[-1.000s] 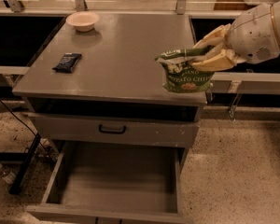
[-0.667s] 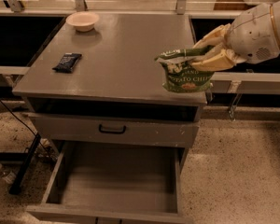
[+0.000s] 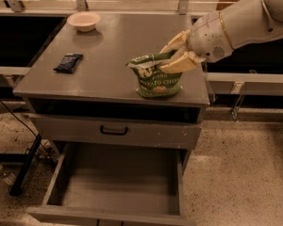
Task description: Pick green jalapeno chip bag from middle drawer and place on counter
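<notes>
The green jalapeno chip bag (image 3: 158,82) hangs from my gripper just above the grey counter (image 3: 113,65), near its front right corner. My gripper (image 3: 166,60) reaches in from the right on a white arm. Its two tan fingers (image 3: 179,63) are shut on the bag's crumpled whitish top. Below, the middle drawer (image 3: 118,182) is pulled out, and its bare grey floor has nothing on it.
A small flat dark packet (image 3: 68,62) lies on the counter's left side. A pale bowl (image 3: 83,20) sits at the back left. A shut drawer front with a black handle (image 3: 114,131) is above the open drawer. Black cables and a stand leg (image 3: 23,168) run along the floor on the left.
The gripper has carried the bag leftward and slightly down, from over the counter's right edge to further in over the counter surface.
</notes>
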Available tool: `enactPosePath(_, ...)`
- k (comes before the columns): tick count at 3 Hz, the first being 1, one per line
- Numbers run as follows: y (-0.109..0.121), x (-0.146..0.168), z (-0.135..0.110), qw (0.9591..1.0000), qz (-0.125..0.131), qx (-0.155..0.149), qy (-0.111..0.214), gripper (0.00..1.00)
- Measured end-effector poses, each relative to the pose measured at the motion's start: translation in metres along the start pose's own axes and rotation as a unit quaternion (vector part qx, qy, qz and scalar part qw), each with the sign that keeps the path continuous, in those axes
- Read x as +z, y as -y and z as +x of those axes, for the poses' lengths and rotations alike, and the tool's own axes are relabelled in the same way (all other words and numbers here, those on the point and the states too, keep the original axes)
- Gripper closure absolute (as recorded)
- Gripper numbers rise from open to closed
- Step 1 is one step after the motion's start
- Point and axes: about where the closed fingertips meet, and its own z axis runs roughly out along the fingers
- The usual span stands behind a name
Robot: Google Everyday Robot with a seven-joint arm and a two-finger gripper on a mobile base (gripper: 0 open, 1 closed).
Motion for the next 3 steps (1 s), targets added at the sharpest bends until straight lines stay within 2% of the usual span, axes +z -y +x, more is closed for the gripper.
enactPosePath(2, 0.009, 0.0, 0.002, 0.9999, 0.006, 0.012, 0.004, 1.0)
enactPosePath(3, 0.048, -0.003, -0.012, 0.9999, 0.01, 0.001, -0.004, 1.0)
